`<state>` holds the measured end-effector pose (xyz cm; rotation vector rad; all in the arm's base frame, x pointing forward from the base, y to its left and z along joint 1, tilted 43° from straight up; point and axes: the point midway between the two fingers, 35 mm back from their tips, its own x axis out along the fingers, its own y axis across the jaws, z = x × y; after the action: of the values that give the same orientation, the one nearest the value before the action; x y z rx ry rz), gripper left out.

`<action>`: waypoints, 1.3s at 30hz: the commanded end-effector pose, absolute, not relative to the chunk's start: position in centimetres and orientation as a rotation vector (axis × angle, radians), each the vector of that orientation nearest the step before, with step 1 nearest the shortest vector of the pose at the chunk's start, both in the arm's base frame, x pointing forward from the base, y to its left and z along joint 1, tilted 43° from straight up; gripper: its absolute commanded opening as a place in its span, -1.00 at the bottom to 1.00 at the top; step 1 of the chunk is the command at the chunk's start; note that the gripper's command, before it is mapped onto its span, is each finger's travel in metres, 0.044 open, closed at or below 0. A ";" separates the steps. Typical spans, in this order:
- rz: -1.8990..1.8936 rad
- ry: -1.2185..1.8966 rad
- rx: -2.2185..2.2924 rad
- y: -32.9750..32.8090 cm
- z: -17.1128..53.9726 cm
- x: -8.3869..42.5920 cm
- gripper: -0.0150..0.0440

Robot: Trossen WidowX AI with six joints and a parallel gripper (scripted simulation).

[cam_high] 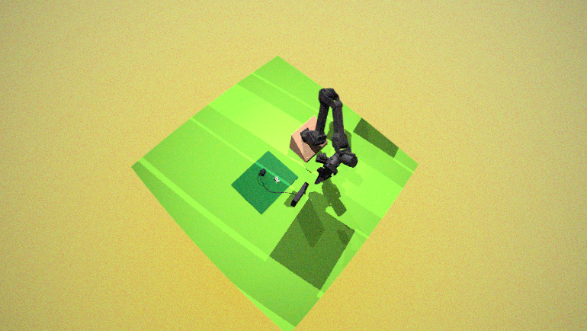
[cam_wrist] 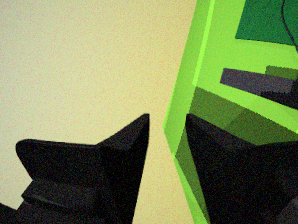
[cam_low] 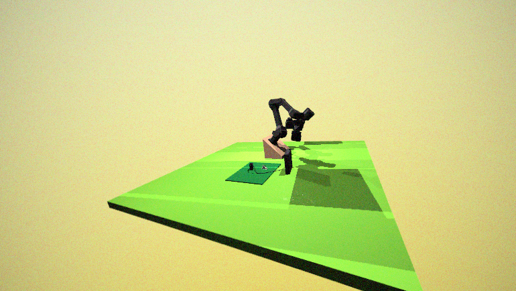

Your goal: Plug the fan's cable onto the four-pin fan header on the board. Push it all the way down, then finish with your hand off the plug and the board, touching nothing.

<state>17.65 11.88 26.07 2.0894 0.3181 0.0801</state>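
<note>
The green board (cam_high: 263, 201) (cam_low: 240, 178) (cam_wrist: 265, 25) lies flat on the table. A small black block (cam_high: 262, 172) (cam_low: 250, 166), where the cable ends, stands on it and appears to be the plug. A small whitish part (cam_high: 276, 179) (cam_low: 264, 167) is beside it; its pins are too small to tell, as is whether the plug is seated on a header. The thin cable (cam_high: 271, 191) (cam_low: 261, 173) runs to the dark fan (cam_high: 299, 194) (cam_low: 287, 162) (cam_wrist: 252, 80), upright beside the board. My gripper (cam_high: 317, 181) (cam_low: 296, 139) (cam_wrist: 167, 119) is raised, away from plug and board, its fingers apart with nothing between them.
The arm stands on a pinkish wedge-shaped base (cam_high: 303, 148) (cam_low: 271, 149) behind the board. The fan stands between the board and the side where my gripper hangs. Dark shadows fall across the green table (cam_high: 197, 184) (cam_low: 216, 206). The table's edge shows in the wrist view.
</note>
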 end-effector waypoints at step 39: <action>0.103 1.353 0.087 4.1 10.6 30.4 1.00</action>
<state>28.88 7.93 15.19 0.3064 1.0027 -0.1361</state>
